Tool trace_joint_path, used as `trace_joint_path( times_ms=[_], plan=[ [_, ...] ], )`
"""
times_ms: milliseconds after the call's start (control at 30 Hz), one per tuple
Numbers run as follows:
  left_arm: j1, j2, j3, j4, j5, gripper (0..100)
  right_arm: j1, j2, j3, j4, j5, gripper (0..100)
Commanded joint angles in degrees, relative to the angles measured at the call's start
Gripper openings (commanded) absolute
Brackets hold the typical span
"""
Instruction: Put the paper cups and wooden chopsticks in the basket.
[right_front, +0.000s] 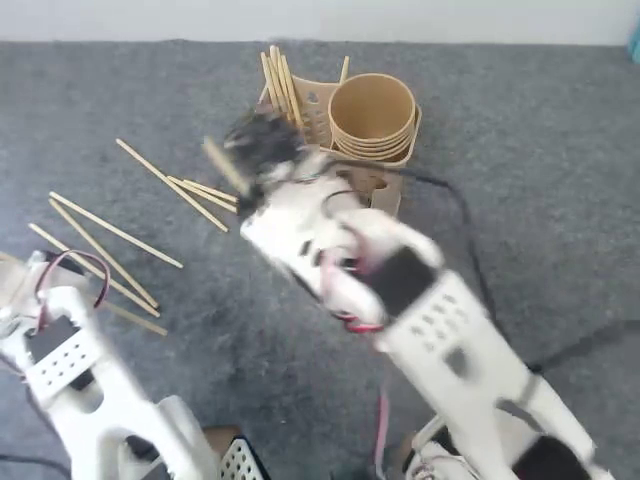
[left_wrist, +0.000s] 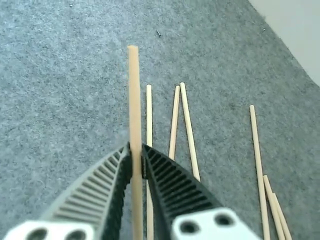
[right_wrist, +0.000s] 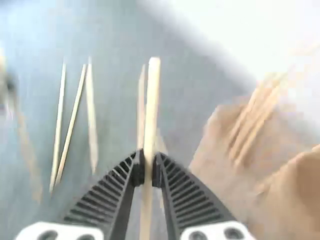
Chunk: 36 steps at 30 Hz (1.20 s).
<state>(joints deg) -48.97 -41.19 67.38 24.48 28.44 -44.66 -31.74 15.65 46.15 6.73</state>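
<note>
A plastic basket stands at the back of the grey carpet. It holds stacked paper cups and several wooden chopsticks. My right gripper is shut on one chopstick, held above the carpet just beside the basket; in the high view that chopstick sits left of the basket. My left gripper is shut on another chopstick, low over the loose chopsticks at the left of the carpet.
Several loose chopsticks lie scattered on the carpet left of the basket, with a few more nearer to it. The right arm stretches across the middle. The left arm is at the front left corner.
</note>
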Motion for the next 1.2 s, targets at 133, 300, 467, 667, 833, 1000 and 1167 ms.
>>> trace_joint_path(
  times_ms=[133, 300, 467, 667, 833, 1000, 1167],
  plan=[
    [0.4, -1.3, -0.3, -1.6, 0.0, 1, 5.0, -3.9, -1.8, -26.9, -0.6, 0.7],
    [0.4, -1.3, -0.2, -1.6, 0.0, 1, 9.9, 2.6, -2.1, -46.5, -0.6, 0.7],
    [0.5, -1.3, 0.2, -1.8, 0.0, 1, 14.7, 11.4, -2.1, -61.4, -0.5, 0.7],
    [0.5, -1.4, 0.2, -1.8, 0.0, 1, 17.1, 16.2, -0.5, -61.7, -4.8, 0.7],
    [1.8, -1.4, 0.3, -1.8, -0.1, 1, 16.0, 15.1, 1.5, -53.5, -7.6, 8.5],
    [1.7, -1.5, 0.3, -1.8, -0.1, 1, 15.9, 12.4, 1.2, -44.7, -7.8, 20.1],
    [1.8, -1.7, 0.0, -1.8, 0.3, 1, 16.0, 1.5, 1.7, -32.4, -8.7, 11.0]
  ],
)
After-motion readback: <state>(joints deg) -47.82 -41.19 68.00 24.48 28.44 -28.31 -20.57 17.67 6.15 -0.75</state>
